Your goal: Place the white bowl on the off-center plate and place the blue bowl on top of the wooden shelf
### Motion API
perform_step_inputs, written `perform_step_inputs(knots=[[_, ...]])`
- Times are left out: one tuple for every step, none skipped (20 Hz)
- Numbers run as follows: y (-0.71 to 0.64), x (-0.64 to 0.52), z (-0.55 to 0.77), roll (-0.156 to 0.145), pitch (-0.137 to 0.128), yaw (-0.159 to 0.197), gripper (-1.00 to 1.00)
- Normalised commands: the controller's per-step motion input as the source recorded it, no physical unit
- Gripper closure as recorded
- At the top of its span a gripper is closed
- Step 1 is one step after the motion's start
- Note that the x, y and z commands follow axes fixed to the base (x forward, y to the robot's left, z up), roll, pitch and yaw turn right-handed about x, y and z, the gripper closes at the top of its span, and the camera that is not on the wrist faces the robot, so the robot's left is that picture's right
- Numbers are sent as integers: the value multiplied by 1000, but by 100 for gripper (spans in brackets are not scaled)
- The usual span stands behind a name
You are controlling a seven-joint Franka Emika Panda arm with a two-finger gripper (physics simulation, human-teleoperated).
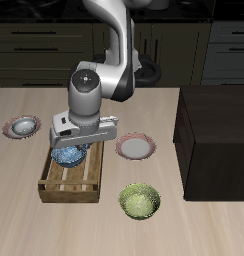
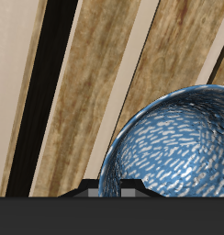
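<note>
Two plates with pinkish-red rims are seen on the surface: the off-center plate [image 1: 21,127] near the side edge, with the white bowl [image 1: 25,125] resting on it, and a second plate [image 1: 137,147] near the middle. The blue bowl [image 1: 69,154] is seated in the light slatted crate [image 1: 72,180], at the crate's back end, directly under the jaws [image 1: 80,140]. In the wrist view the blue bowl [image 2: 173,142] is seen close against the crate slats [image 2: 86,83]. Whether the jaws are spread or pinching the rim cannot be told. The wooden shelf [image 1: 214,130] is set at the opposite side edge. A green bowl [image 1: 141,201] lies near the front edge.
</note>
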Motion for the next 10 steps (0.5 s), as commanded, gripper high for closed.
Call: perform_step_inputs(knots=[[53, -37, 40, 26, -2, -17, 100], [88, -35, 18, 37, 0, -15, 100], [102, -163, 30, -1, -24, 17, 100], [47, 114, -24, 46, 9, -20, 100], [56, -37, -5, -2, -5, 6, 100], [-17, 51, -44, 4, 17, -17, 100], [-3, 62, 1, -5, -11, 22, 100], [28, -38, 69, -8, -15, -4, 100], [-20, 22, 171, -5, -41, 20, 100], [45, -85, 146, -6, -10, -21, 100]])
